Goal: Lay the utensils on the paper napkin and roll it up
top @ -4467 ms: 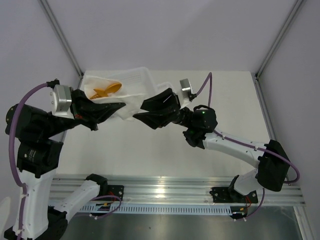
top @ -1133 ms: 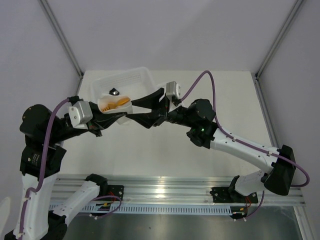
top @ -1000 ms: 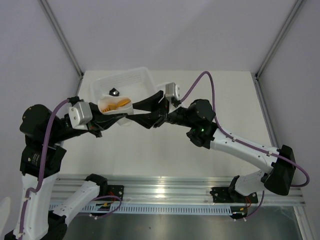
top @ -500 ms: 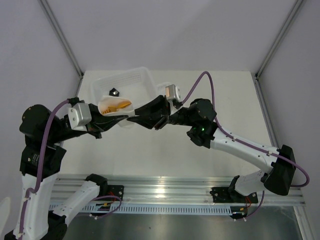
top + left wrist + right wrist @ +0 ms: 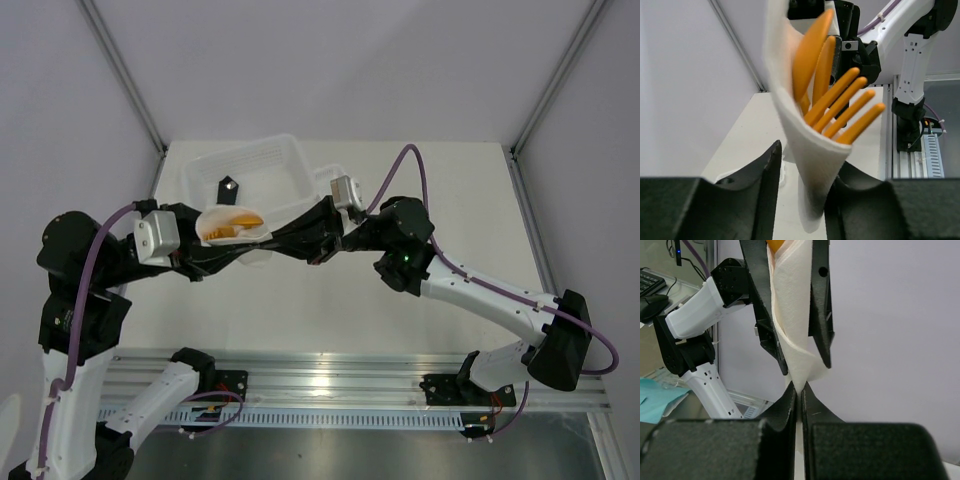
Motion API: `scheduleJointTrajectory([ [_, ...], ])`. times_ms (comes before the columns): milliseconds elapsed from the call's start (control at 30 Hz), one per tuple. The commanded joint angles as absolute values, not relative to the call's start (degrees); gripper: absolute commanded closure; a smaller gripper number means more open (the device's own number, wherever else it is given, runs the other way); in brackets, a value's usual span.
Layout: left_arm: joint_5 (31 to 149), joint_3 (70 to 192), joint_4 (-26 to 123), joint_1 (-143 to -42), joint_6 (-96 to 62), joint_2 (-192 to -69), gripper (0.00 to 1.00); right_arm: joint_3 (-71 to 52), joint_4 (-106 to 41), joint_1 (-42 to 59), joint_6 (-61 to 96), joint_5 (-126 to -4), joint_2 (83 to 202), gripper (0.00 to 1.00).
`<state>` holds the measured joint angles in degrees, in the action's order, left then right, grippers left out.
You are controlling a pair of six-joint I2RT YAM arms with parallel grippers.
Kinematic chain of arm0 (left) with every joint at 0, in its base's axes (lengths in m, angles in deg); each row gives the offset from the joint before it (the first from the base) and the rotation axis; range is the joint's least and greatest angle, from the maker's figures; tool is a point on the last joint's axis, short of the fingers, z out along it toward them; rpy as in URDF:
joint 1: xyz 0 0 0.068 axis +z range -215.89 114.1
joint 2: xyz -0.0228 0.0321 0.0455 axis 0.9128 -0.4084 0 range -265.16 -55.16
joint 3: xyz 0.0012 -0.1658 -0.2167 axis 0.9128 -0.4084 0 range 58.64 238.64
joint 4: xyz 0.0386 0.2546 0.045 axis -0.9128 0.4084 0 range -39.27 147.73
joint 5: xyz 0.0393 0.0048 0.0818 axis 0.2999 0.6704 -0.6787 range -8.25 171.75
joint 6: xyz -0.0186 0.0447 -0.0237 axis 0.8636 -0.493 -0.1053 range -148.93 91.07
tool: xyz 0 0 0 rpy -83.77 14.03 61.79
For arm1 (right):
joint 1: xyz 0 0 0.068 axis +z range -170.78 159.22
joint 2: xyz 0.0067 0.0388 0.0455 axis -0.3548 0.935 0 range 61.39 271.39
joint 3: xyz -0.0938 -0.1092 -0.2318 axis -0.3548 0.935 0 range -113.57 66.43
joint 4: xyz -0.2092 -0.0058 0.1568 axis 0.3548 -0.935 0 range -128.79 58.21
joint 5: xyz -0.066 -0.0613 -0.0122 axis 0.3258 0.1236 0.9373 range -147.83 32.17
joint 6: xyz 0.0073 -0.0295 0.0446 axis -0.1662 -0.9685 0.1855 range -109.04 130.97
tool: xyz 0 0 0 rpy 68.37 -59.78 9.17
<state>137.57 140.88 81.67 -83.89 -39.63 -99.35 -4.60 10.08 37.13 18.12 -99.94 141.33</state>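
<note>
Left end effector (image 5: 807, 161): jaws partway closed, open around the paper napkin's lower part, not clamping it. Napkin is wrapped into a cone-like roll w/ the orange utensils (image 5: 812, 50) inside; spoon bowl + slim ends poke out the open end. Right end effector (image 5: 799, 389): jaws nearly touching, pinching the roll's narrow tip just past the left fingers (image 5: 762, 310), which flank the napkin on both sides. Top view: roll btwn the two end effectors, off the counter (image 5: 460, 215), by the near edge of the white tray (image 5: 250, 155). Small black bar (image 5: 227, 187) lies in the tray.
</note>
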Motion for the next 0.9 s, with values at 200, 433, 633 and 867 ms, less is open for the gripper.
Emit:
scheduleJointTrajectory([
  [200, 139.41, 140.64, 76.4, -84.18, -35.96, -99.37, 0.58, -6.79, 15.23, 37.75, 19.93, -103.89, 142.68, 1.0],
  [433, 141.6, 139.41, 75.08, -84.18, -33.85, -99.28, 0.63, -8.63, 14.62, 38.02, 20.28, -102.66, 144.53, 1.0],
  [633, 142.13, 139.06, 75.61, -84.18, -34.11, -99.02, 0.93, -9.95, 14.44, 38.19, 20.63, -103.1, 145.59, 1.0],
  [867, 141.17, 139.24, 77.1, -84.18, -35.43, -98.32, 0.99, -9.69, 10.14, 38.11, 17.73, -102.48, 144.71, 0.83],
])
